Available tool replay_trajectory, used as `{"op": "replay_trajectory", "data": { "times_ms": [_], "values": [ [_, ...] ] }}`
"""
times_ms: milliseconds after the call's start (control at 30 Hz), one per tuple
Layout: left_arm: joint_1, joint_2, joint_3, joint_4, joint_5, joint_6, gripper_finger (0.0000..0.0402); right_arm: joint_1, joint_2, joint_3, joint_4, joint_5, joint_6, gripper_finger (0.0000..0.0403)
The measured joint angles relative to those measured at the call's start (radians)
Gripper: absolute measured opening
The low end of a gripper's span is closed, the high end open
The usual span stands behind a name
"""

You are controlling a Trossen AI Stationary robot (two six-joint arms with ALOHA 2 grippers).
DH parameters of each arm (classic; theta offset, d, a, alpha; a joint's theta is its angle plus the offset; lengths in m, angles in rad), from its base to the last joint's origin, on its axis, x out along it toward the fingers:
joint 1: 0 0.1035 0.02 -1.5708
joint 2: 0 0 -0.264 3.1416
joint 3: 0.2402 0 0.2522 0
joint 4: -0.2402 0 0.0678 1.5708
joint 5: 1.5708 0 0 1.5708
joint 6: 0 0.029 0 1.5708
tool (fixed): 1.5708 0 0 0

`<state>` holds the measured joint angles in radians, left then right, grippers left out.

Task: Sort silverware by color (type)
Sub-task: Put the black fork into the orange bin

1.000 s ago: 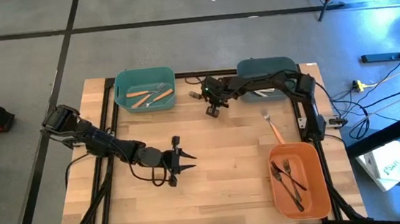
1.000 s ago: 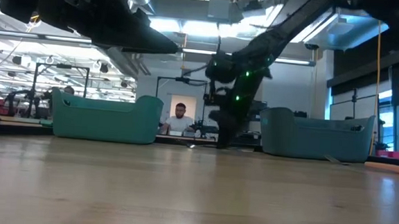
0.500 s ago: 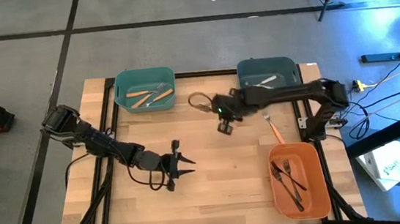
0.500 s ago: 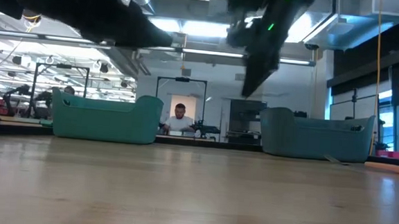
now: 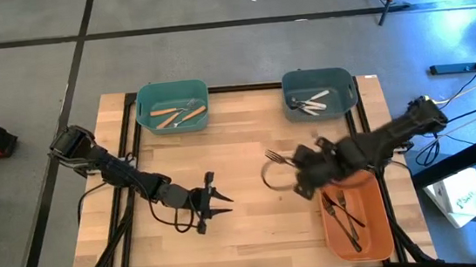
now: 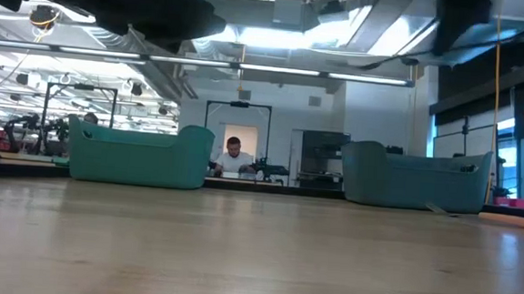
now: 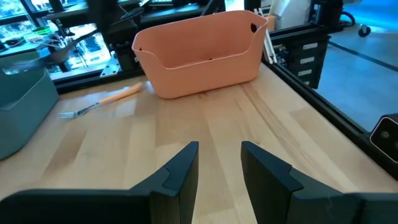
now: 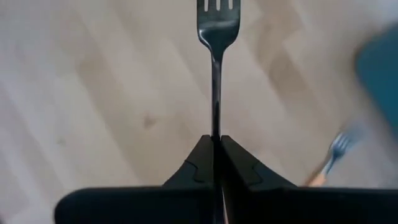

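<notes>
My right gripper (image 5: 296, 168) hangs over the table just left of the orange bin (image 5: 378, 225), shut on an all-dark metal fork (image 8: 217, 37); the fork's head (image 5: 273, 156) shows beyond it. My left gripper (image 5: 216, 201) (image 7: 219, 163) hovers open over the table's middle left, with nothing between its fingers. An orange-handled fork (image 7: 99, 103) lies flat on the wood behind the orange bin (image 7: 199, 56). Dark forks (image 5: 344, 211) lie in the orange bin. Orange-handled pieces (image 5: 177, 114) lie in the left teal bin (image 5: 143, 103), and pale-handled ones (image 5: 312, 101) in the right teal bin (image 5: 345, 84). My right gripper pinches the dark fork's handle (image 8: 216, 129) between its two fingers. The fork runs on along the fingers, its tined head (image 8: 217, 18) sticking out past the fingertips. The fingers slant steeply down from above. The fork is lifted clear of the table.
Bare wood stretches between the two grippers and along the near edge. A black frame rail (image 5: 371, 151) borders the table on the right. A cable loop (image 5: 267, 180) hangs by my right gripper. In the low view a person (image 6: 235, 157) sits far behind the table.
My right gripper has swung from low between the two teal bins at the far edge toward the near right, rising and rolling, to beside the orange bin. The dark fork has gone along, lifted clear. My left gripper has drifted slightly toward the near edge.
</notes>
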<state>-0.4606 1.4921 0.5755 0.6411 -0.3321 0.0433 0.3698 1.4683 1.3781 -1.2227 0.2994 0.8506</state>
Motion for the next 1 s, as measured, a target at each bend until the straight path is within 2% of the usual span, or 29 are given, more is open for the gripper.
{"op": "replay_trajectory", "data": {
  "times_ms": [267,500,667,833,1000],
  "values": [
    [0.0,0.0,0.02,0.006,0.0,-0.005,0.0116,0.308,-0.009,0.0,-0.143,-0.004,0.422,0.0001],
    [0.0,0.0,0.024,0.003,0.0,-0.005,0.0116,0.539,-0.009,0.0,-0.161,-0.003,0.753,0.0001],
    [0.0,0.0,0.024,0.004,0.0,-0.011,0.0116,0.67,-0.009,-0.051,-0.159,0.008,1.034,0.0001],
    [-0.005,0.0,0.024,0.004,0.0,-0.016,0.0116,0.757,-0.009,-0.165,-0.112,-0.01,1.255,0.0001],
    [-0.005,0.0,0.025,0.004,0.0,-0.017,0.0116,0.776,-0.009,-0.264,-0.008,-0.068,1.296,0.0001]
  ]
}}
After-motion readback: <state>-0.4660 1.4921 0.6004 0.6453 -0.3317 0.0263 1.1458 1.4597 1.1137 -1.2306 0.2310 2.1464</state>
